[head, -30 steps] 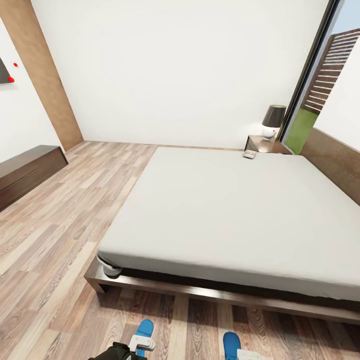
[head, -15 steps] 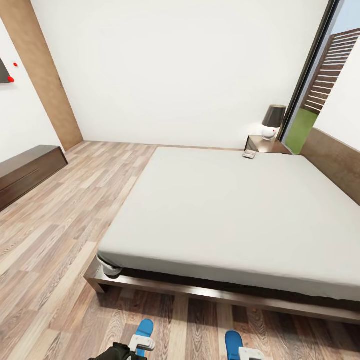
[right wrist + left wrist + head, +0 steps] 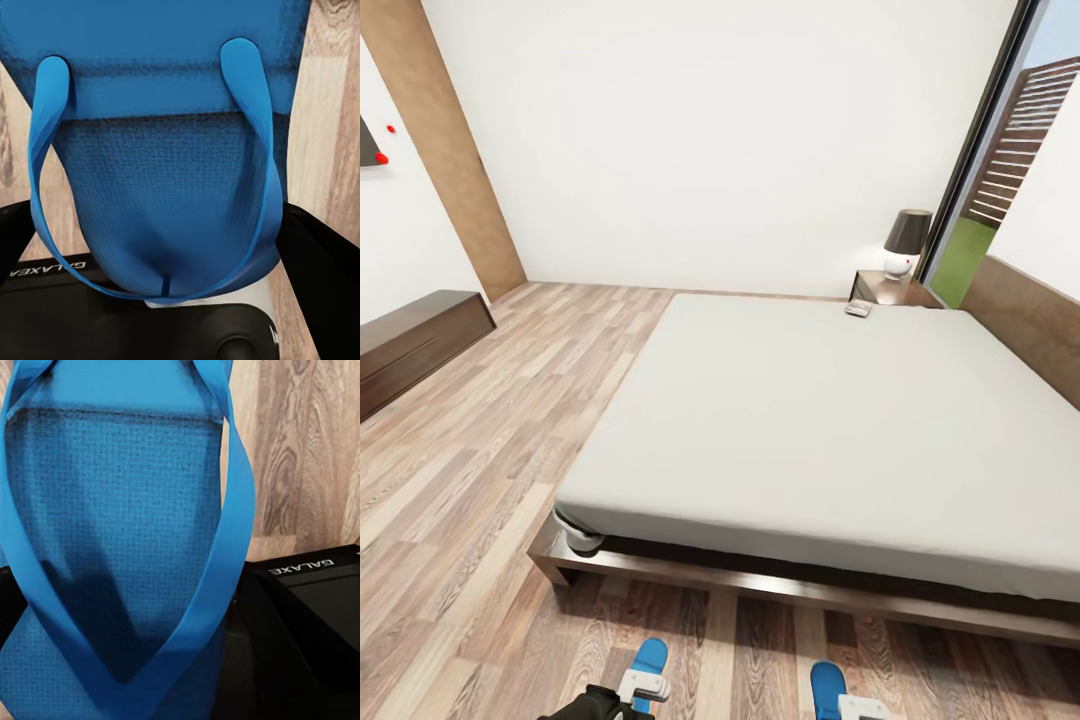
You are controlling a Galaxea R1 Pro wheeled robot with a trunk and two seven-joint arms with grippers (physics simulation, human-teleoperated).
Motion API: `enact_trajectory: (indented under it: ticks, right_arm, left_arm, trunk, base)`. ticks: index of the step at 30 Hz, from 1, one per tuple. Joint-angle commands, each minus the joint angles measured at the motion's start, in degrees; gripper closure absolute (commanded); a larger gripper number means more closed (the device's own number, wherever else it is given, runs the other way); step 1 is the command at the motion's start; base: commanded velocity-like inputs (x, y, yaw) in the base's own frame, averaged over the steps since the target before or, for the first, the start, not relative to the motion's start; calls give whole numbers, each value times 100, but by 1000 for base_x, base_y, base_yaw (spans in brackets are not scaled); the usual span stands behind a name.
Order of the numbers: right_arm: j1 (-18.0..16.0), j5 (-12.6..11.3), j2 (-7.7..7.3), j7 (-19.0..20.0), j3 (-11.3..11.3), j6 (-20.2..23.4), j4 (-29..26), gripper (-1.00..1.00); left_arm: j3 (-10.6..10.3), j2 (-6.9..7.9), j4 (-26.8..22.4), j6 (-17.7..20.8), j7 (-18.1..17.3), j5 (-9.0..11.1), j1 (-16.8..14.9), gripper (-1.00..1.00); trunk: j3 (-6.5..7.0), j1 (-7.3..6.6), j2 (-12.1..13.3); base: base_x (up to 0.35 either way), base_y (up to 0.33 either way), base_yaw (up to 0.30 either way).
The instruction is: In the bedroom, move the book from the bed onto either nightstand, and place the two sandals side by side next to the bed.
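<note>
Two blue sandals show at the near edge of the head view, over the wood floor in front of the bed (image 3: 810, 430). My left gripper (image 3: 643, 688) is shut on the left sandal (image 3: 650, 658), whose sole and straps (image 3: 112, 525) run between the black fingers (image 3: 315, 607). My right gripper (image 3: 863, 708) is shut on the right sandal (image 3: 824, 688); its sole (image 3: 165, 172) lies between that gripper's fingers (image 3: 322, 255). The book (image 3: 858, 309) lies on the mattress's far edge, close to a nightstand (image 3: 882, 290).
A lamp (image 3: 906, 243) with a dark shade stands on the nightstand, by the tall window (image 3: 1000, 170). A long dark cabinet (image 3: 410, 345) lines the left wall. The bed's dark wooden base (image 3: 760, 585) runs across in front of me. Open plank floor (image 3: 490, 440) lies to the left.
The right gripper and its sandal shifted slightly to the right a second ago and have held still since. The left arm, bed and book are unchanged.
</note>
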Motion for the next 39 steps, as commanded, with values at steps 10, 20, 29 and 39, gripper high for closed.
enact_trajectory:
  ticks: [10,20,29,39]
  right_arm:
    - [-12,-61,-71,-41,29,35,-37,100]
    - [-89,-62,-248,-76,14,50,-75,100]
    - [-145,-69,-212,-107,15,54,-66,100]
    - [-149,-70,-198,-103,28,54,-56,100]
  left_arm:
    - [-25,-15,-73,80,-13,69,-27,100]
    - [-15,-43,-446,113,8,97,-37,100]
    - [-15,-36,-430,92,9,80,-30,100]
    - [-15,-33,-419,98,9,68,-29,100]
  trunk:
    - [-185,220,-405]
    - [-364,440,-806]
    - [-526,637,-1167]
    - [-705,857,-1568]
  base:
    - [0,0,0]
    - [0,0,0]
    - [0,0,0]
    - [0,0,0]
